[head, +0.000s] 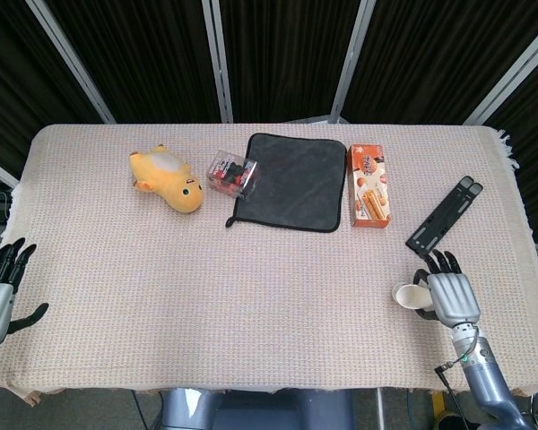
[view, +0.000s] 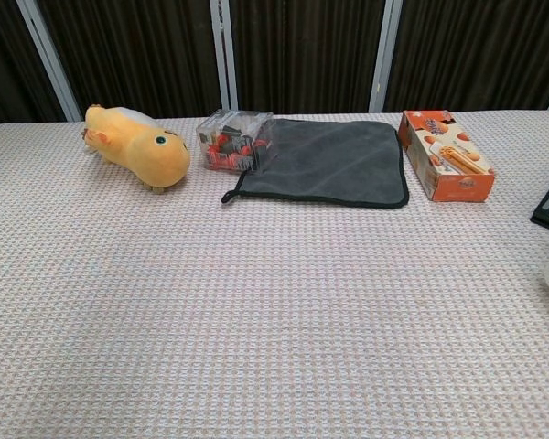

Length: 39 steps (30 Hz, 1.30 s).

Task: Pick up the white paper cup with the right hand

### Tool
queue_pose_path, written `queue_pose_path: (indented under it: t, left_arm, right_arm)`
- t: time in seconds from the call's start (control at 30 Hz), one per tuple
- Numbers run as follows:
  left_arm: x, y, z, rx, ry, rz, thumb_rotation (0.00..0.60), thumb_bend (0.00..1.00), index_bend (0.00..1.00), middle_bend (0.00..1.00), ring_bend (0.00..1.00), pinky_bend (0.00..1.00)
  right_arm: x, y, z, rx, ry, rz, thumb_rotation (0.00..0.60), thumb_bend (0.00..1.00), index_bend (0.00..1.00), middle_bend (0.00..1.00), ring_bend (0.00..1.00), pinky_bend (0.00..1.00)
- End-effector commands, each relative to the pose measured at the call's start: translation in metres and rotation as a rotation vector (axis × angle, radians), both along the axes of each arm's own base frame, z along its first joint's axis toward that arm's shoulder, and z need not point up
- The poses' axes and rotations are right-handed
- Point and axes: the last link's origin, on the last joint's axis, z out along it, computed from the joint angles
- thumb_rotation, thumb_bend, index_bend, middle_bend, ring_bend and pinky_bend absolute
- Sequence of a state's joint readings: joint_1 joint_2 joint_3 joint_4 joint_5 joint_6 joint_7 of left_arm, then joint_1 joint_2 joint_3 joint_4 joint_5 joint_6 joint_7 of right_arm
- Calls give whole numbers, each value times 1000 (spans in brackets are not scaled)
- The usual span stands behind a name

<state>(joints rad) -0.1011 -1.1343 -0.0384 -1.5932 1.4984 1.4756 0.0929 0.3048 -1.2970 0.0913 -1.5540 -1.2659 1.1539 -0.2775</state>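
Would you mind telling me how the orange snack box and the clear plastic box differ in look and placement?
The orange snack box is opaque, long and flat; the clear plastic box is see-through, squarer, with red and dark items inside. The snack box lies right of the grey cloth, the clear box at its left edge. Both rest on the table.

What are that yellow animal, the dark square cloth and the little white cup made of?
The yellow animal looks like soft plush: fuzzy, rounded, matte. The dark square cloth seems to be microfibre or similar fabric, lying flat with a stitched edge. The white cup looks like thin matte paper, though plastic cannot be ruled out.
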Motion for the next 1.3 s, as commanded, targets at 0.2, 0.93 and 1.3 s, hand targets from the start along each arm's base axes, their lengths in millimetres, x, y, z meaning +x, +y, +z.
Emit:
queue_pose_path:
  t: [0.2, 0.93, 1.3]
  left_arm:
    - [0, 1, 0, 1, -3, 1, 600, 148, 0, 0, 0, 0]
    - [-2, 2, -1, -6, 4, 8, 600, 148, 0, 0, 0, 0]
    - [-1, 1, -3, -12, 7, 3, 600, 148, 0, 0, 0, 0]
  right_arm:
    - [30, -7, 2, -23, -201, 32, 600, 233, 478, 169, 0, 0]
    - [10, -22, -32, 54, -251, -70, 600, 220, 478, 132, 0, 0]
    - [-17, -21, -23, -14, -86, -148, 600, 195, 270, 2, 0, 0]
